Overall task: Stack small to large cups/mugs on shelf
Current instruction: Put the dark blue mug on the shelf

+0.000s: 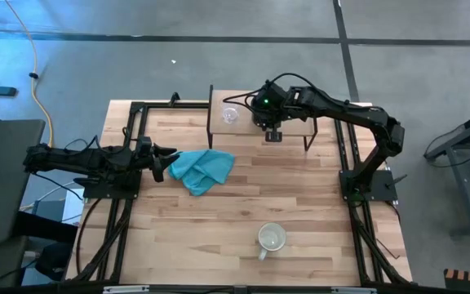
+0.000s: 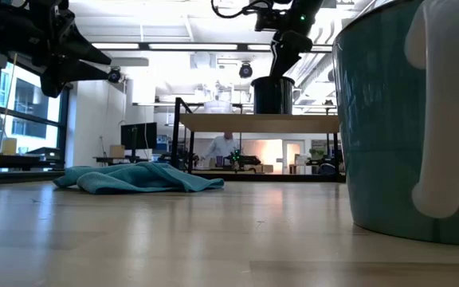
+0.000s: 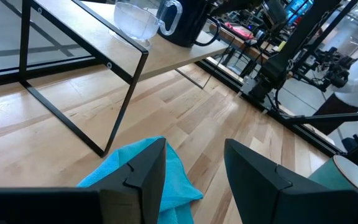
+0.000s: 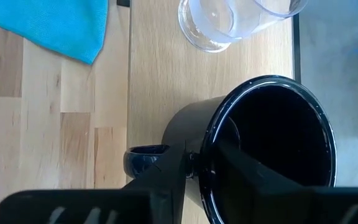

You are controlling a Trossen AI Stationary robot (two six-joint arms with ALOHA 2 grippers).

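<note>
The right end effector reaches over the low light-wood shelf on thin black metal legs, which stands at the far edge of the light wooden bench. It is clenched on the rim of the black handled mug: in the right wrist view one dark finger sits inside the mug's mouth and the other outside its wall, just beside the handle. In the low view the black mug stands upright with its base on the shelf board. The small clear glass cup stands on the shelf's left part, just beside the black mug; the left wrist view shows the glass cup close against it, though whether they touch cannot be told. The teal handled mug stands upright on the near part of the bench, right of centre, well apart from the shelf, its handle pointing to the near edge. A crumpled teal cloth lies on the bench left of centre, between the shelf and the left arm. The left end effector hovers at the cloth's left edge, released, its two dark fingers spread apart and holding nothing.
</note>
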